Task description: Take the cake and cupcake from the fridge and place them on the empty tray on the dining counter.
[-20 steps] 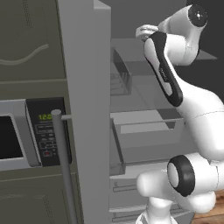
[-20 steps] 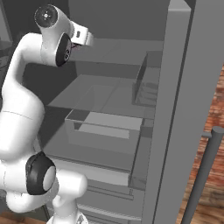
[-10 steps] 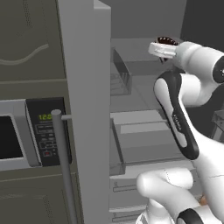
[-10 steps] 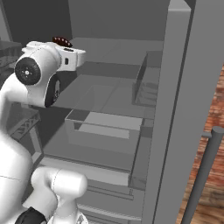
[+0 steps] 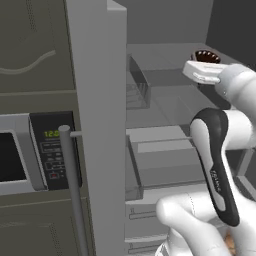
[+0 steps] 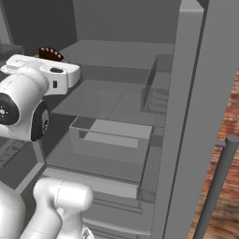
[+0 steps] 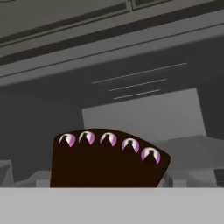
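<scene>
Open grey steel fridge (image 5: 95, 125) with translucent shelves; wedge of cake (image 7: 105, 159), dark chocolate top edged with pink-white dollops, is in the gripper (image 6: 44, 63), at the bottom of the hand view, and shows just behind the hand in both base views; jaws holding the cake.

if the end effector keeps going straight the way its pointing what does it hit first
Most likely part of the fridge: the cake, its dark chocolate top with pink dollops in the hand view, is already in the gripper. How close the fridge part is can't be judged.
</scene>
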Controlling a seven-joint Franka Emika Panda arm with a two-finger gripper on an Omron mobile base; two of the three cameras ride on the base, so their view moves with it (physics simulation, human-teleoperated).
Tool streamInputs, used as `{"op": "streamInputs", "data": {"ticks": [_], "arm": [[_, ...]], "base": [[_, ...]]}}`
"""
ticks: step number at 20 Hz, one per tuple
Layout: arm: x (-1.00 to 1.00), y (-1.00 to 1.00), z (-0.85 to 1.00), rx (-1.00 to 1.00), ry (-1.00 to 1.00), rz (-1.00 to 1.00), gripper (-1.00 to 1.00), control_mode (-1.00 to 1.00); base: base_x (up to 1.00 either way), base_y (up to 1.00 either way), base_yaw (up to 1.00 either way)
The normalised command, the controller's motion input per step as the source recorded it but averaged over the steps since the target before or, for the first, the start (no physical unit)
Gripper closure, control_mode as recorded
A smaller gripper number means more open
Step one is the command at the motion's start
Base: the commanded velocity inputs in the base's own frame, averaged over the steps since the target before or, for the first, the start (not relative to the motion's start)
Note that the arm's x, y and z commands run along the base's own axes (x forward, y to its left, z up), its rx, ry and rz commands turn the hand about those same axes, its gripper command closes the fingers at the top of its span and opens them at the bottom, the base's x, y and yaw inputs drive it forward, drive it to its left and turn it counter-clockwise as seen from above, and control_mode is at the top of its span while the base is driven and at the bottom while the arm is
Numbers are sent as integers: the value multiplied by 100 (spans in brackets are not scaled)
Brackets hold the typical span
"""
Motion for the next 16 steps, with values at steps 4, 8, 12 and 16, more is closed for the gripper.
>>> {"op": "streamInputs", "data": {"ticks": [4, 8, 12, 16], "arm": [[-100, 0, 31, 0, 36, 0, 100, -100], [-100, 0, 11, 0, 33, 0, 100, -100], [-91, 0, -23, 0, -1, 0, 100, -100], [-92, -10, -14, 0, 2, 0, 100, -100]], "base": [[0, 0, 0], [0, 0, 0], [0, 0, 0], [0, 0, 0]]}}
